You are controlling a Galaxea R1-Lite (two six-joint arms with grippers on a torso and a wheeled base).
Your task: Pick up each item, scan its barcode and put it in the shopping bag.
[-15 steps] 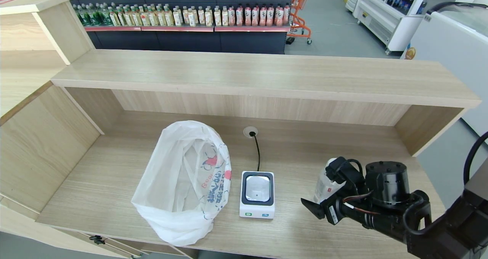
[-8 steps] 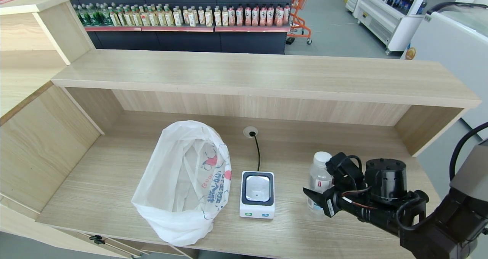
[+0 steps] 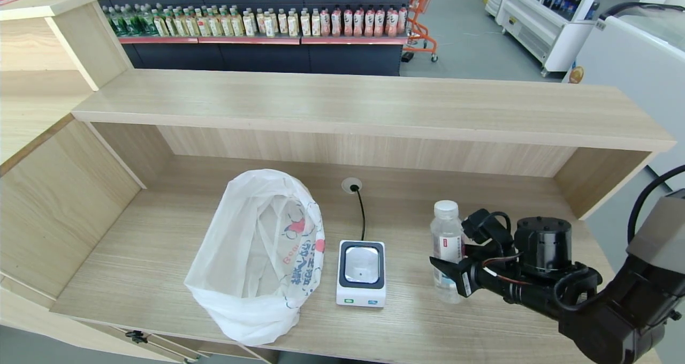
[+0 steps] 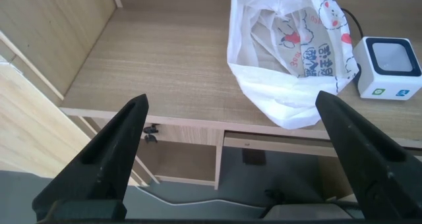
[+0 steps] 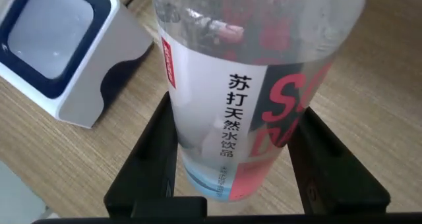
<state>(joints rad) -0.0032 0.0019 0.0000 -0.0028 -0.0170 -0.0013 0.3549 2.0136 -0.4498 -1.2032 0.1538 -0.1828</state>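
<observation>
Clear bottle (image 3: 446,243) upright, pinched between right claw (image 5: 237,174) fingers

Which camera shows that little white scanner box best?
The head view: the whole scanner, window and cable, unobstructed. The left wrist view catches it partly cut off, beside the shopping bag; the right wrist view shows a cropped part beside the bottle.

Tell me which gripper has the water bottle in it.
The right gripper: it straddles the water bottle beside the scanner; the left gripper hangs open, holding nothing.
</observation>
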